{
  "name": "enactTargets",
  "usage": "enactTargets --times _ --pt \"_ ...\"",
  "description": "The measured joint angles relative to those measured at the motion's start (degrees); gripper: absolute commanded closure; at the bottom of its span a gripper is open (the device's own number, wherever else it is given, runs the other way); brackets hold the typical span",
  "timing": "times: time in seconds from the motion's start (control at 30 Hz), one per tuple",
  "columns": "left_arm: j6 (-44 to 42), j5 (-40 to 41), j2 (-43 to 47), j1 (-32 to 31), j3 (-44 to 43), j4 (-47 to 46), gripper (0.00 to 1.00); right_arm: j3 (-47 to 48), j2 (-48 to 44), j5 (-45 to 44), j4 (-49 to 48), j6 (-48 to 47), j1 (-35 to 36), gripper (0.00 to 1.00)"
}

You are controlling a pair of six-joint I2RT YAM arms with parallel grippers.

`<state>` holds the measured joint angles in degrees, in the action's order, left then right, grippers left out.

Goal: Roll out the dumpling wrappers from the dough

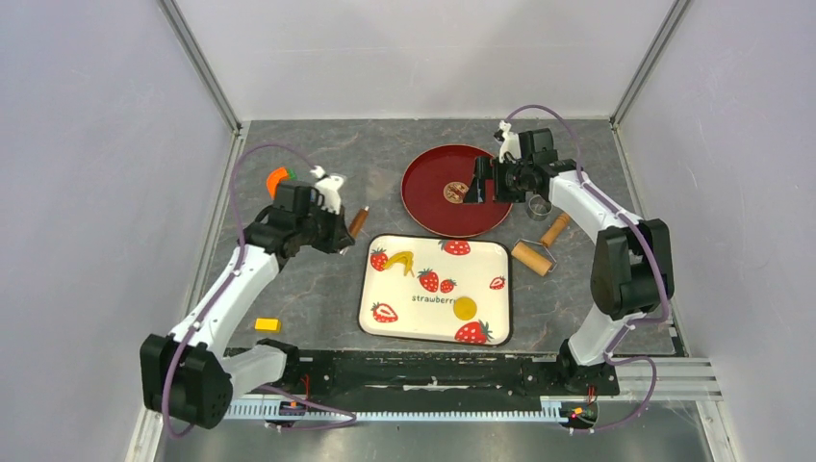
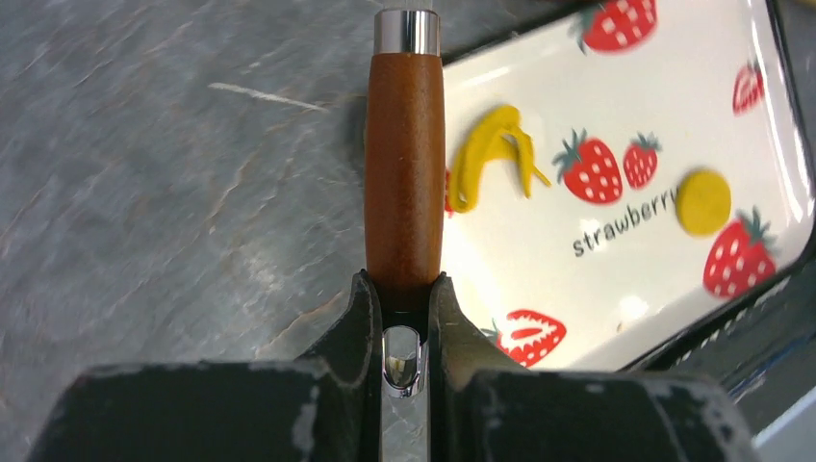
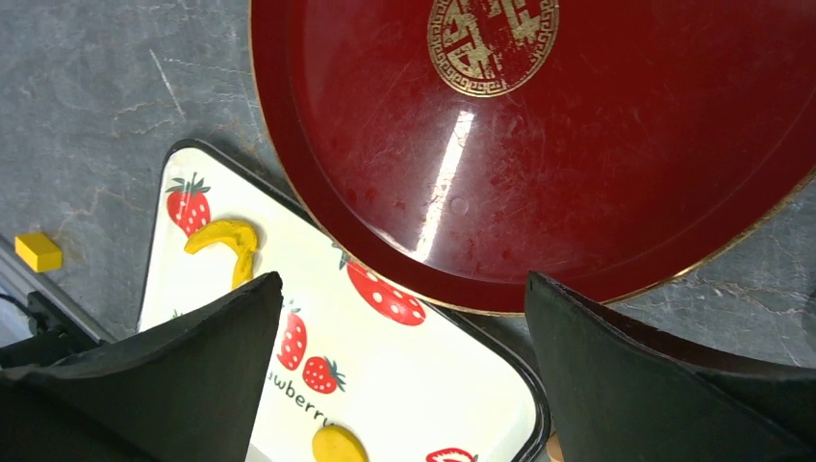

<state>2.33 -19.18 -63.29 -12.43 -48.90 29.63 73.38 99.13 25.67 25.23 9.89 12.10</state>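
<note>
The dumpling wrapper (image 1: 465,308), a small flat yellow disc, lies on the white strawberry tray (image 1: 481,265). It also shows in the left wrist view (image 2: 702,200) and the right wrist view (image 3: 339,445). A curved yellow dough scrap (image 1: 402,260) lies at the tray's far left. My left gripper (image 1: 332,228) is left of the tray, shut (image 2: 404,289) on a brown wooden tool handle (image 2: 404,164) with a metal collar. My right gripper (image 1: 484,188) hovers open and empty (image 3: 404,289) over the red plate (image 1: 433,197).
A wooden rolling pin (image 1: 532,258) and a metal ring cutter (image 1: 541,205) lie right of the tray and plate. A small yellow block (image 1: 267,324) sits near the left arm. An orange object (image 1: 277,180) is behind the left gripper. Walls enclose three sides.
</note>
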Motion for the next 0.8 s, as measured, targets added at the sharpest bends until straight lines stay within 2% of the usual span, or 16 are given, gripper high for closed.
enactTargets --times 0.17,0.4,0.63,0.8 --pt "-9.4 1.5 -5.1 -9.8 -4.0 3.3 0.98 0.0 -0.6 3.0 -0.1 0.1 -0.1 0.03" --pt "-18.2 10.3 -9.2 -20.2 -6.5 5.4 0.98 -0.1 -1.1 9.2 -1.4 1.0 -0.1 0.03" --pt "-21.0 17.5 -10.4 -24.8 -7.0 6.5 0.98 -4.0 -2.0 14.2 -5.2 3.7 0.0 0.05" --pt "-21.0 19.2 -10.4 -25.8 -7.0 6.2 0.98 -6.3 -1.9 15.4 -6.1 4.5 1.4 0.06"
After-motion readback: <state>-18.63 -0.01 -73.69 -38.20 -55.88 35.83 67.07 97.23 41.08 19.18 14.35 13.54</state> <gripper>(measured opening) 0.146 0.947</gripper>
